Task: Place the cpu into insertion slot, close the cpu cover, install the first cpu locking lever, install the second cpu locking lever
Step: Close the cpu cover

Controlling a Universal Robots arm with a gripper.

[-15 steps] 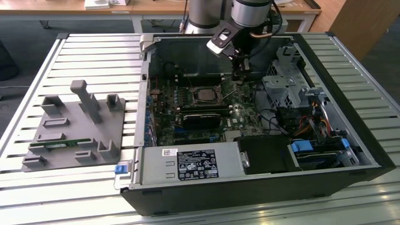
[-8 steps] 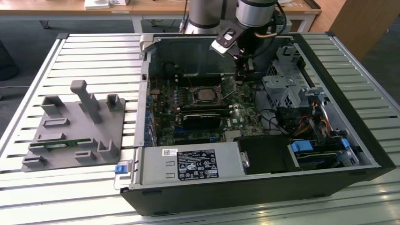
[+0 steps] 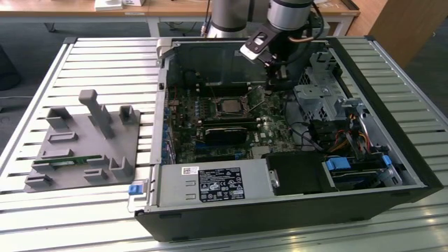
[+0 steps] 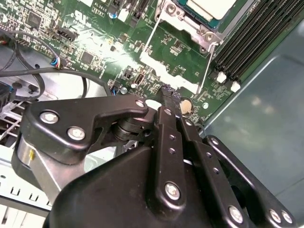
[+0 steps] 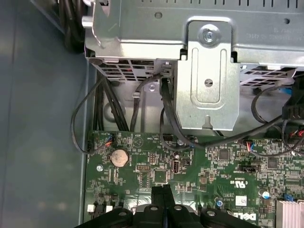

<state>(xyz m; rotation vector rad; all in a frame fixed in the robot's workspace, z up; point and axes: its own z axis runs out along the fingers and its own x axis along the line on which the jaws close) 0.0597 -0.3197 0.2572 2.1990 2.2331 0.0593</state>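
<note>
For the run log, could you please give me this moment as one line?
gripper shut, holding nothing | over motherboard, to the exterior view's right of insertion slot | cpu seated in insertion slot

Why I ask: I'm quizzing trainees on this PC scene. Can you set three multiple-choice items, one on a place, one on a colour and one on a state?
1. Where is the pincer?
A. Inside the case, over the board
B. Outside the case
C. Resting on the case's top edge

2. What colour is the board?
A. Red
B. Blue
C. Green

3. How are the pincer's fingers?
A. Spread wide
B. Shut together
C. Shut on the cpu

Key:
1 A: the exterior view shows the arm reaching down into the case.
2 C: the board is green in both wrist views.
3 B: the fingers meet in both wrist views, and the cpu sits apart from them on the board.
</note>
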